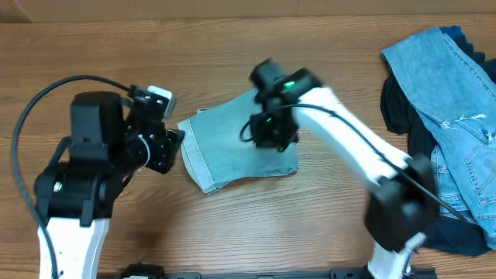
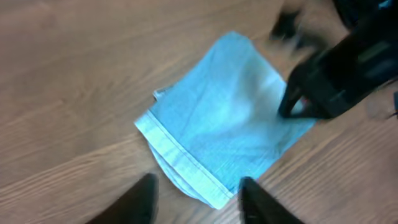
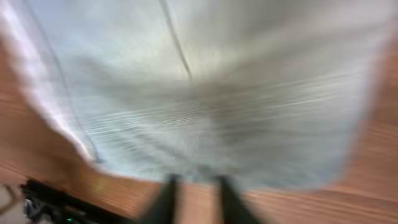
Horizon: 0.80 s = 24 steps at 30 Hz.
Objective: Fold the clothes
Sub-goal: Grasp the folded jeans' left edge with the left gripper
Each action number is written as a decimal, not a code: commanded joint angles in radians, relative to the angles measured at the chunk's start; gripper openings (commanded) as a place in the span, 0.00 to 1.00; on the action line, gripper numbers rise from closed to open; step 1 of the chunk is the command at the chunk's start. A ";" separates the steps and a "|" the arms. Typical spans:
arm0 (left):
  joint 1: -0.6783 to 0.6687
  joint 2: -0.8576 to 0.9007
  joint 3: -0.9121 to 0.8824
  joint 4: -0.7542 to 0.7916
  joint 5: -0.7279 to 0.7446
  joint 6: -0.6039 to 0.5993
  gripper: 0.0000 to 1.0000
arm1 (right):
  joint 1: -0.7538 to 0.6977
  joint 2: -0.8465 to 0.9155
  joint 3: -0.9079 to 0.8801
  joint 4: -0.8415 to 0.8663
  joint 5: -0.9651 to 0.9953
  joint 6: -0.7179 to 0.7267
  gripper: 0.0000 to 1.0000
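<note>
Right fingers (image 3: 165,198) parted, above folded shorts (image 1: 225,155) — left fingers (image 2: 138,200) apart

You have a wooden desk (image 1: 232,46) filling the overhead view, its brown grain running from 9 o'clock to 3 o'clock. A dark rail (image 1: 256,273) lies along its edge at 6 o'clock. In your left wrist view the desk (image 2: 74,93) shows at 9 and 12 o'clock, grain slanting. In the right wrist view the desk (image 3: 380,155) is only blurred brown at 3, 6 and 9 o'clock.
</note>
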 commanded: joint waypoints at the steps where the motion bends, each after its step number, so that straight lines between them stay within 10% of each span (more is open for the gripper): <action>1: 0.006 0.098 -0.053 0.001 0.073 -0.011 0.98 | -0.064 -0.191 0.050 -0.013 0.081 -0.009 0.58; 6: 0.034 0.261 -0.100 0.053 0.017 -0.098 1.00 | -0.176 -0.220 0.022 -0.045 0.110 -0.051 0.64; 7: 0.058 0.274 -0.116 0.090 0.023 -0.117 1.00 | -0.194 -0.215 0.014 -0.041 0.124 -0.051 0.56; 8: 0.094 0.280 -0.137 0.139 0.069 -0.122 1.00 | -0.220 -0.208 0.000 -0.022 0.151 -0.052 0.18; 9: 0.145 0.282 -0.167 0.200 0.172 -0.121 1.00 | -0.243 -0.204 -0.021 0.010 0.155 -0.055 0.04; 15: 0.259 0.349 -0.359 0.427 0.517 -0.141 1.00 | -0.333 -0.127 -0.166 0.284 0.129 -0.063 0.04; 24: 0.255 0.543 -0.547 0.784 0.575 -0.235 1.00 | -0.333 0.125 -0.176 0.388 0.079 -0.062 0.04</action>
